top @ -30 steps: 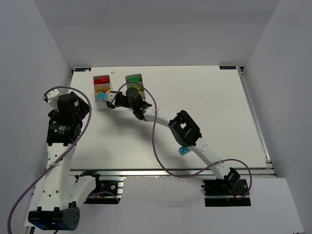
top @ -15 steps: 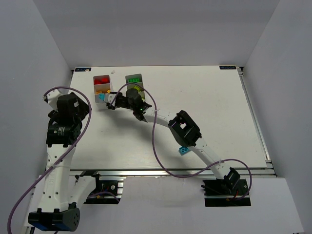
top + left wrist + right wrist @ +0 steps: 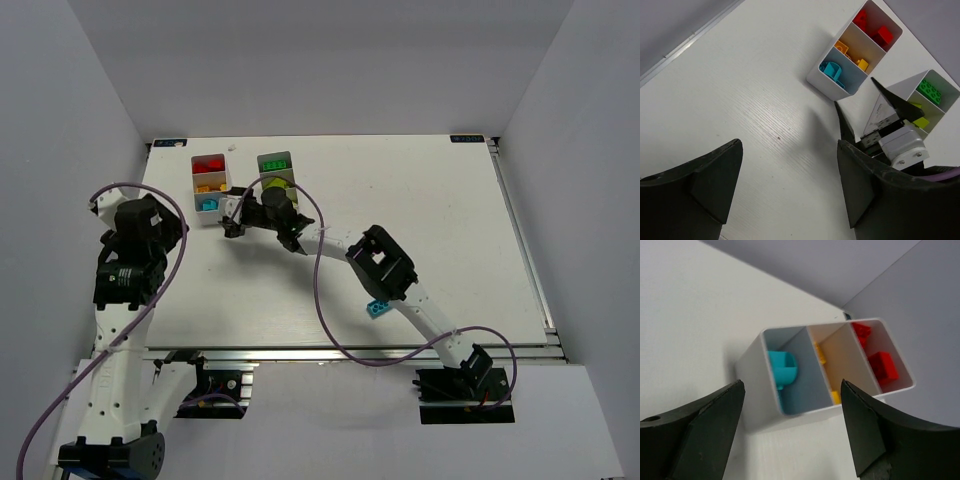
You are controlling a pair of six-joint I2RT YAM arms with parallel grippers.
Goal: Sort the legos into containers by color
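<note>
The left tray (image 3: 754, 407) and the right tray (image 3: 905, 86) are sitting side by side in the far-left part of the table (image 3: 430, 200), close to its far edge. White surface is stretching from them to the right rail and the near edge. A cyan lego (image 3: 781, 369) is lying in the nearest compartment of the left tray, with orange legos (image 3: 836, 396) in the middle one and red legos (image 3: 882, 365) in the farthest. Green legos (image 3: 930, 91) are lying in the right tray. The right gripper (image 3: 232, 222) is hovering just off the left tray's near end, jaws spread wide and gripping nothing. The left gripper (image 3: 789, 150) is hanging over bare surface by the table's left edge, jaws likewise spread and empty. A second ago the right gripper's jaws were narrower and reaching over that near compartment with a cyan piece at their tips. Now they are standing apart and drawn back, and the left gripper is sitting about where it was.
</note>
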